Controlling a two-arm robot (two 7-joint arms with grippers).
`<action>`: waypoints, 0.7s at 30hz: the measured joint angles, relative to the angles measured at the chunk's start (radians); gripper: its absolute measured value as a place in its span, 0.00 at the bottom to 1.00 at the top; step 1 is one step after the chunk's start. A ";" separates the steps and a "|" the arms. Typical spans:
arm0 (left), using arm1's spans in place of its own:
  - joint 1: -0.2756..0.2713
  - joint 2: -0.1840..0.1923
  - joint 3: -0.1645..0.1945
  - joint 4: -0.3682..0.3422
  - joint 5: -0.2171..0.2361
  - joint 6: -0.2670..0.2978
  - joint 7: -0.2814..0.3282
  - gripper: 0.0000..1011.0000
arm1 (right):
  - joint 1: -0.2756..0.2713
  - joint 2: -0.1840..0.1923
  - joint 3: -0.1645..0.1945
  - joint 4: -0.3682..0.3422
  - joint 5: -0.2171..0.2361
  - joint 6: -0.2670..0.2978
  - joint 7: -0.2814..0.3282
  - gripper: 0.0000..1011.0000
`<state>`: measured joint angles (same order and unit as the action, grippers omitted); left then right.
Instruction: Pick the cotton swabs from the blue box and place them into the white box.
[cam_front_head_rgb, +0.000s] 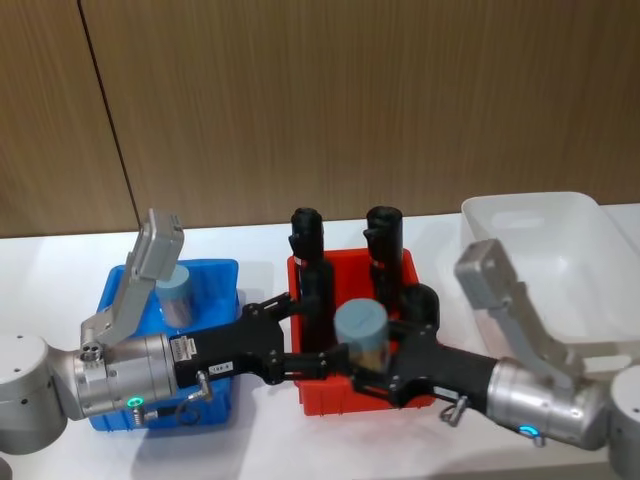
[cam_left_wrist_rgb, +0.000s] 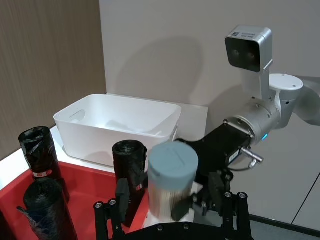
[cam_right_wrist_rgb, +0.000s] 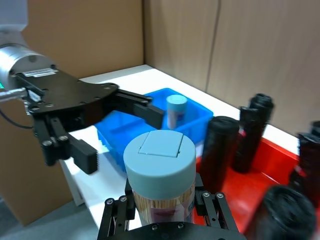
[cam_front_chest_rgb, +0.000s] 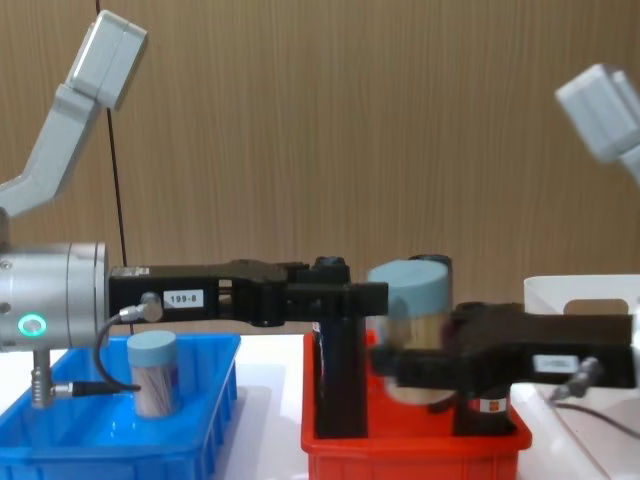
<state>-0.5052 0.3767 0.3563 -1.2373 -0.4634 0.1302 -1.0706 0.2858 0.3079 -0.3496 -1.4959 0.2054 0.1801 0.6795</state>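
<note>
blue box (cam_front_head_rgb: 210, 268) sits at the left end of the white worktop (cam_front_head_rgb: 50, 270). one cotton swab tub (cam_front_head_rgb: 178, 295) stands upright inside it, pale blue lid on top. left end effector (cam_right_wrist_rgb: 123, 138) reaches from over the blue box toward the red bin (cam_front_head_rgb: 330, 395). its fingers are spread wide and grip nothing, with one fingertip just beside the raised tub. the red bin stands between the two boxes. four black rolls (cam_right_wrist_rgb: 220, 145) stand upright in it, counted in the right wrist view. a second cotton swab tub (cam_front_head_rgb: 360, 330) hangs upright above the red bin, clear of the rolls. right end effector (cam_right_wrist_rgb: 166, 207) pinches this tub by its lower body. total tubs: two. white box (cam_front_head_rgb: 530, 202) sits at the right end of the worktop.
</note>
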 joint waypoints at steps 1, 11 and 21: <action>0.000 0.000 0.000 0.000 0.000 0.000 0.000 0.99 | -0.010 0.012 0.007 -0.011 0.011 0.000 -0.011 0.63; 0.000 0.000 0.000 0.000 0.000 0.000 0.000 0.99 | -0.069 0.087 0.058 -0.076 0.074 -0.006 -0.091 0.63; 0.000 0.000 0.000 0.000 0.000 0.000 0.000 0.99 | -0.119 0.167 0.123 -0.129 0.146 -0.023 -0.196 0.63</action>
<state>-0.5051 0.3767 0.3563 -1.2373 -0.4634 0.1302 -1.0704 0.1668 0.4747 -0.2269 -1.6252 0.3517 0.1571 0.4838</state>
